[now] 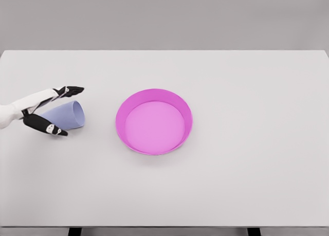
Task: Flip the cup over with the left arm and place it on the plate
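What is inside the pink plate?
Nothing shows inside the plate, only its pink bottom. The cup lies beside it on the table, at the left hand.

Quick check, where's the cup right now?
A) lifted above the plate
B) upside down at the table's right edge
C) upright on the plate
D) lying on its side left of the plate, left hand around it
D: the cup lies on its side on the table, left of the plate, with the left hand bracketing it above and below.

Colour-wise it's pretty simple: the cup (66, 116) is a pale lavender-blue, plain with no pattern, and the plate (181, 108) is bright magenta on the rim with a lighter pink inside. The left hand (49, 110) has black fingers on a white arm, and the table (247, 159) is plain off-white against a grey backdrop.
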You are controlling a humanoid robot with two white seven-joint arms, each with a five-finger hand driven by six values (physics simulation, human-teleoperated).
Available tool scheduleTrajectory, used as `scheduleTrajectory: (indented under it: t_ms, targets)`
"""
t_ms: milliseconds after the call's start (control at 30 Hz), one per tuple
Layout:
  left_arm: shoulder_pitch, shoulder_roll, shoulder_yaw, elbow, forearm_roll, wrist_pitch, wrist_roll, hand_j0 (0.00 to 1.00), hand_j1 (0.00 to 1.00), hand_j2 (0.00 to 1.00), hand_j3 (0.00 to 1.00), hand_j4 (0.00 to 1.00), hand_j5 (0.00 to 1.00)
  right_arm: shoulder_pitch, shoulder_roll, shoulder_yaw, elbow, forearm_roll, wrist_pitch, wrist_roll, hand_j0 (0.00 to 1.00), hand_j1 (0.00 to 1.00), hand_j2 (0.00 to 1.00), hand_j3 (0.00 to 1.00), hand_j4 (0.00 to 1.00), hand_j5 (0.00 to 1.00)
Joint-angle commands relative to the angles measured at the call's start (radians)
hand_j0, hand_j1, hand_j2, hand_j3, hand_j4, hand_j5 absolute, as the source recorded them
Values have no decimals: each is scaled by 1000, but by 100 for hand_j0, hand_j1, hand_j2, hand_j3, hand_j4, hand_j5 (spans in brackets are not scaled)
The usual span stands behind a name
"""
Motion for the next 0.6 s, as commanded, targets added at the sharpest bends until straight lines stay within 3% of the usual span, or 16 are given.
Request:
scheduleTrajectory:
  t_ms: [0,300,567]
  targets:
    - [0,-3,-2,36,3,21,1,100,100,100,100,100,100,2,0,0,0,0,0,0,100,100,100,100,100,100]
    - [-18,-95,-12,82,-60,51,1,100,100,100,100,100,100,0,0,0,0,0,0,0,100,100,100,100,100,100]
    - [-38,-113,-35,145,-89,54,-6,100,100,100,100,100,100,2,0,0,1,0,0,0,100,100,100,100,100,100]
